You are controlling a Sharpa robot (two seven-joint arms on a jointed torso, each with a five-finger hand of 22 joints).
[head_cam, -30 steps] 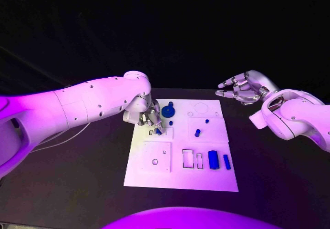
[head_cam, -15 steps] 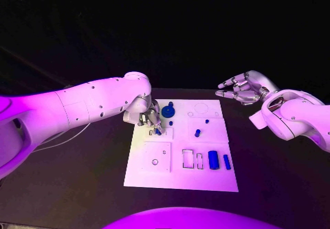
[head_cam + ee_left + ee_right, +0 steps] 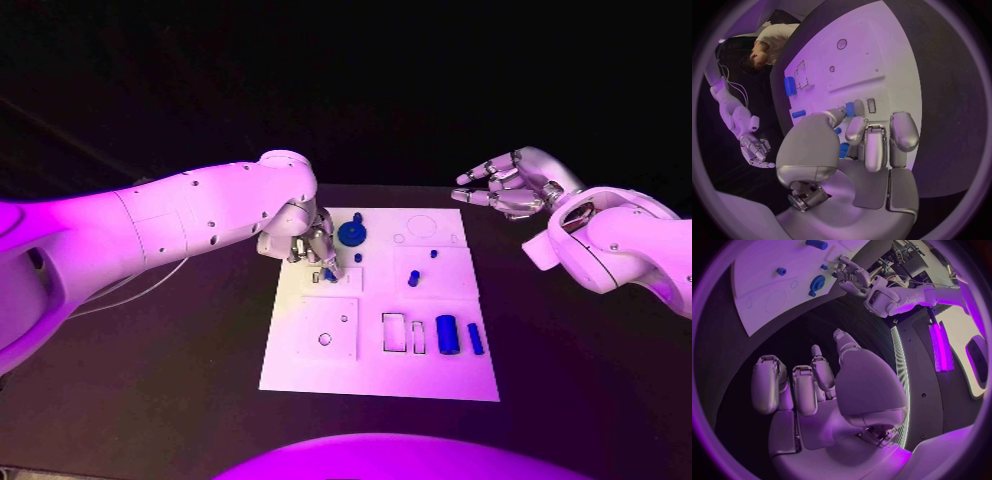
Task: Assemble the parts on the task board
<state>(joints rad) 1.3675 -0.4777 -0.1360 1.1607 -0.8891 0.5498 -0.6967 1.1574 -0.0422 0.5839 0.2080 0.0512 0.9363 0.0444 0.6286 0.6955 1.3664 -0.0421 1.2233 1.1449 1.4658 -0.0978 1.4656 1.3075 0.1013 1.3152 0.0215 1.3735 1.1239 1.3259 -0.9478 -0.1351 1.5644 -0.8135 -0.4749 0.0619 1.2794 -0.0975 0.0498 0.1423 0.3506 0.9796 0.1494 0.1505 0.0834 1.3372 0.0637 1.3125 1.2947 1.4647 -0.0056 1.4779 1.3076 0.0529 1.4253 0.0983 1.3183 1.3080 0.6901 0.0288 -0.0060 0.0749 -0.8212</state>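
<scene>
The white task board point(image 3: 378, 375) lies in the middle of the black table. My left hand point(image 3: 307, 242) hovers over its far left part and pinches a small blue peg point(image 3: 330, 272) between thumb and a finger, the peg's tip close to a small slot. The left wrist view has the same peg point(image 3: 849, 109) next to a rectangular slot point(image 3: 871, 105). A round blue knob piece point(image 3: 352, 235) sits just beside that hand. My right hand point(image 3: 508, 188) hangs past the board's far right corner, fingers apart and holding nothing; it also shows as the right hand point(image 3: 811, 385).
Small blue pegs point(image 3: 414, 278) stand in the board's middle. A blue cylinder point(image 3: 447, 334) and a slim blue bar point(image 3: 476, 339) lie by the rectangular slots point(image 3: 394, 332) nearer me. A white cable point(image 3: 137, 290) runs under my left arm.
</scene>
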